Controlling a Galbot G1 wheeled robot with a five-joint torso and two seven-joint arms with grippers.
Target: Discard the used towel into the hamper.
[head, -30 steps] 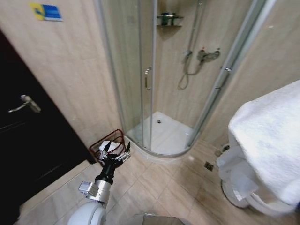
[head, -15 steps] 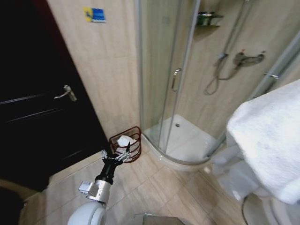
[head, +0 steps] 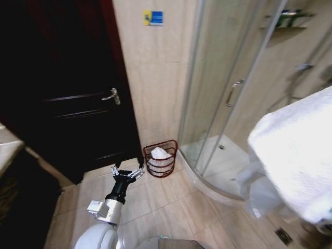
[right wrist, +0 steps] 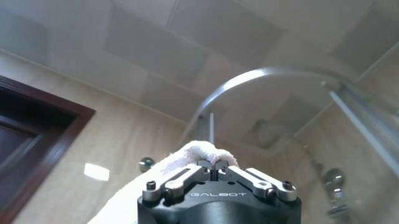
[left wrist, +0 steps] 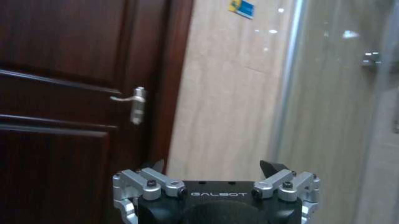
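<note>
Right gripper [right wrist: 214, 169] raised high, fingers pinched on a fold of the white towel [head: 298, 150], which hangs bulky at the right. Soft, limp, light; best held by a bunched fold as now. Hamper [head: 161, 158] on the floor between door [head: 62, 93] and shower glass [head: 228, 78], white cloth already inside. Left gripper [head: 127, 173] spread, empty, low near the hamper.

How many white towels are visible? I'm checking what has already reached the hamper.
2: one towel is held up by the right gripper; another white cloth lies in the hamper by the door. More may be hidden beneath.
</note>
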